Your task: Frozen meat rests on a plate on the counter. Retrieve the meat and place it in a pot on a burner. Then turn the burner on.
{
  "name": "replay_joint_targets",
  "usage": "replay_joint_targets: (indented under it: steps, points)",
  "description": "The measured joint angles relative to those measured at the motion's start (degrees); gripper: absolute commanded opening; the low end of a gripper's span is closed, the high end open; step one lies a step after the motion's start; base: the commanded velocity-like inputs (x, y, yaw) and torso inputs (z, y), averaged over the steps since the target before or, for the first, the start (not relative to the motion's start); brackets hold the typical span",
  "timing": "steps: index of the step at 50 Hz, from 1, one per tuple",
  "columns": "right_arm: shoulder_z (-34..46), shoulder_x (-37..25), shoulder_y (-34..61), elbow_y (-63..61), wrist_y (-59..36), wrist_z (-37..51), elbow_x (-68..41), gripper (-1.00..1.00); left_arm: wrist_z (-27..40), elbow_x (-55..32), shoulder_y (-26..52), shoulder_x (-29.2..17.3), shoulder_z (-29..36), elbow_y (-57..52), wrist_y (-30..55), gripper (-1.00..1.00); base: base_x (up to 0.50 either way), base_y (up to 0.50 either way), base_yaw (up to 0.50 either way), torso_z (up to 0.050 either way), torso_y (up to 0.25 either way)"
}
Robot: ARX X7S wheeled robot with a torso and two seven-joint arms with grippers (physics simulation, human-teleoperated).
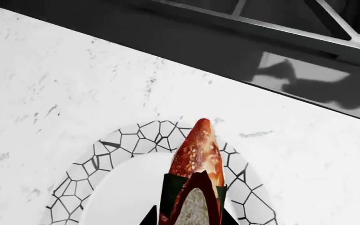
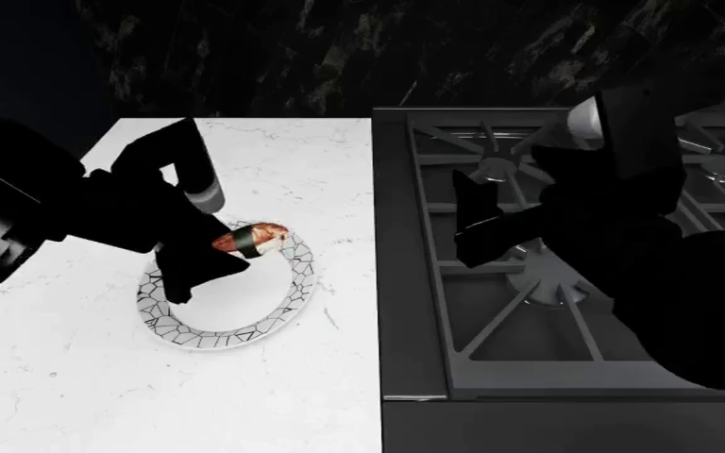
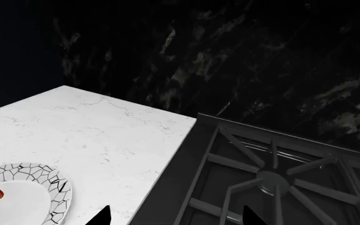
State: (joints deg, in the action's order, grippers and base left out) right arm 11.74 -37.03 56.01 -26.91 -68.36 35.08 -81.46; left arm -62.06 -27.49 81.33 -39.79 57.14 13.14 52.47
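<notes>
One left claw (image 1: 192,220) is clenched on the small red-orange and white meat (image 1: 198,157) above the round crackle-rimmed plate (image 2: 290,283), lower centre; a shallow pinch could let it slip. Right claw's state: open and empty.

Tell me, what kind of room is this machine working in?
Most likely a kitchen: a white stone counter sits beside a gas stove with iron grates, and a plate holding a piece of meat rests on it.
</notes>
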Motion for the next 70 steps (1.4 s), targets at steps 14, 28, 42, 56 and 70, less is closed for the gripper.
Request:
replay_joint_targets:
  steps: [14, 28, 42, 56, 70]
  points:
    - [0.07, -1.15, -0.04, -2.22, 0.20, 0.41, 0.15, 1.00, 12.89, -6.96, -7.22, -5.70, -9.60, -16.48, 4.41, -1.00, 0.00, 0.00, 0.00, 0.000, 0.000]
    - [0.07, -2.24, 0.40, -3.63, 0.20, 0.77, -0.24, 1.00, 30.02, -14.46, -16.14, -8.49, -19.61, -31.66, 10.23, -1.00, 0.00, 0.00, 0.00, 0.000, 0.000]
    - [1.16, -3.01, 2.65, -5.21, -1.41, 2.14, -2.18, 1.00, 46.52, -23.41, -20.67, -5.41, -30.49, -39.29, 19.25, -1.00, 0.00, 0.00, 0.00, 0.000, 0.000]
    - [1.23, -3.94, 5.52, -5.89, -2.59, 5.58, -6.72, 1.00, 56.99, -29.49, -20.71, -1.96, -38.35, -41.43, 24.94, -1.00, 0.00, 0.00, 0.00, 0.000, 0.001]
    - [1.01, -4.73, 8.50, -6.09, -2.82, 8.00, -10.87, 1.00, 63.28, -34.89, -19.72, 0.09, -43.85, -42.43, 28.51, -1.00, 0.00, -0.12, 0.00, 0.000, 0.000]
